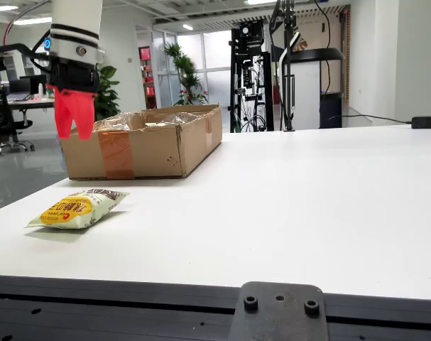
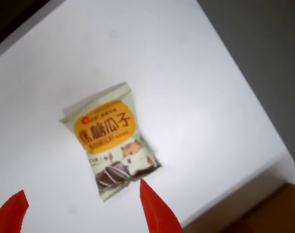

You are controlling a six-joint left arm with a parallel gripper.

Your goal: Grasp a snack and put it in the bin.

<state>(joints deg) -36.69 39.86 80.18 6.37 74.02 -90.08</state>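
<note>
A pale green snack packet (image 1: 79,208) with an orange label lies flat on the white table (image 1: 286,206) near its left edge. My gripper (image 1: 73,133) has red fingers and hangs well above the packet, in front of the left end of the cardboard box (image 1: 148,145). In the gripper's own view the packet (image 2: 111,141) lies below, just ahead of the two red fingertips (image 2: 157,211), which stand wide apart with nothing between them. The gripper (image 2: 81,213) is open and empty.
The open cardboard box holds clear plastic and stands at the table's far left; a corner of it shows in the gripper's view (image 2: 278,208). A second arm stand (image 1: 286,64) rises behind the table. The table's left edge is close to the packet.
</note>
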